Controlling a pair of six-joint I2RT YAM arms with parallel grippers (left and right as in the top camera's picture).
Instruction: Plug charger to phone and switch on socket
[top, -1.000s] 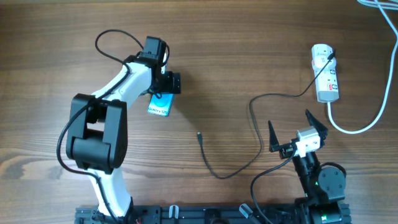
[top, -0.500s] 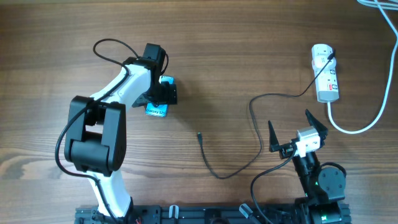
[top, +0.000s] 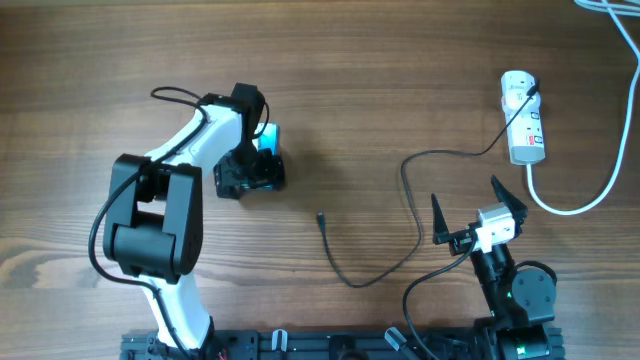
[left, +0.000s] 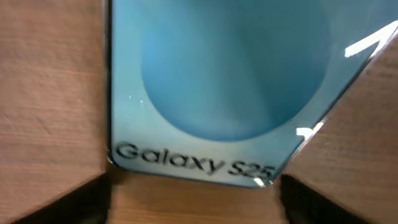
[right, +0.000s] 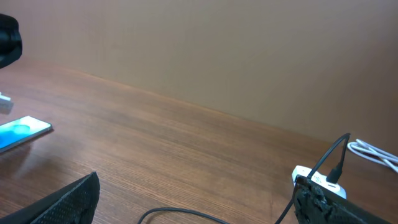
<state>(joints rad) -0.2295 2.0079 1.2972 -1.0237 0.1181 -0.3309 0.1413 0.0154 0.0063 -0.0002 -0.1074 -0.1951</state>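
The phone (top: 268, 136) lies flat on the wooden table, and only its cyan far end shows past my left gripper (top: 250, 177). In the left wrist view the phone (left: 217, 81) fills the frame, its "Galaxy S25" end between my spread fingers (left: 196, 208). The left gripper is open and straddles that end. The charger (top: 408, 190) is a thin black cable looping from the socket (top: 522, 128) to its free plug tip (top: 320, 216) at mid table. My right gripper (top: 472, 210) is open and empty, near the cable's loop.
A thick white cable (top: 590, 200) runs from the socket off the right and far edges. The right wrist view shows the phone (right: 22, 132) far left, the socket (right: 317, 179), black cable (right: 180, 213) and white cable (right: 373, 152).
My left gripper has moved toward the near edge along the phone, from its far end to its text end. The right arm and the cable have not moved.
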